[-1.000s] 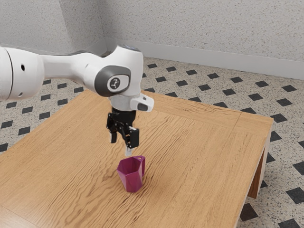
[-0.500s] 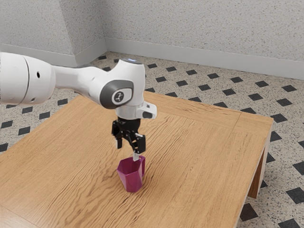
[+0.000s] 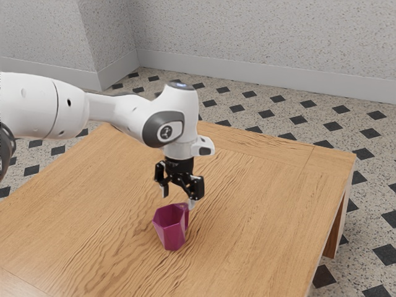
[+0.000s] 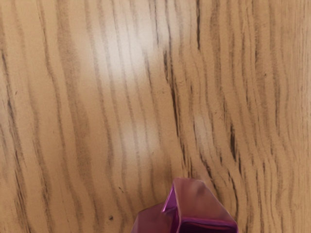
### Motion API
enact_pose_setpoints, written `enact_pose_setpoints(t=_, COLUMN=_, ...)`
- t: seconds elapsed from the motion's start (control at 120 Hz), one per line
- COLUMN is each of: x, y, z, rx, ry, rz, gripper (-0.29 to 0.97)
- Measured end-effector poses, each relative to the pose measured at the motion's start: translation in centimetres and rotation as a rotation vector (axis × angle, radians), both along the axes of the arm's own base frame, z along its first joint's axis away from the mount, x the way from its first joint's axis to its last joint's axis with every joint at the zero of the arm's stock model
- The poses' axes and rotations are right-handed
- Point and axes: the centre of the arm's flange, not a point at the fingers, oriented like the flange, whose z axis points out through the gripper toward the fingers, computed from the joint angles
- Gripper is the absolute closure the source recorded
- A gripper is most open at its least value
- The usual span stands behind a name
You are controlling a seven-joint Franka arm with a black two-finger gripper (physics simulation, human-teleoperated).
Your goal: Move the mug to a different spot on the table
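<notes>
A magenta, angular mug [image 3: 171,226] stands upright on the wooden table [image 3: 266,185], near its front middle in the exterior view. My black gripper [image 3: 178,198] hangs just above the mug's far rim, pointing down, with its fingers open and nothing between them. One fingertip [image 3: 190,202] is close to the mug's rim on the exterior view's right side. In the wrist view a part of the mug [image 4: 187,211] shows just under the hand, with bare wood grain beyond it.
The table's edge [image 3: 343,204] drops off at the exterior view's right, over a chequered floor [image 3: 371,136]. Bare tabletop surrounds the mug on all sides.
My hand has moved toward the exterior view's right and come down a little, to just over the mug's far rim. The mug has stayed put.
</notes>
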Motion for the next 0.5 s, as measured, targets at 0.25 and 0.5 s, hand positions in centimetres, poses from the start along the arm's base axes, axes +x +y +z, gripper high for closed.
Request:
enact_pose_setpoints(t=0.25, x=-0.1, y=-0.4, z=-1.0, rx=0.031, ry=0.003, rz=0.016, gripper=0.00)
enact_pose_setpoints(t=0.5, x=-0.8, y=-1.8, z=-2.2, rx=0.040, ry=0.023, rz=0.004, gripper=0.00)
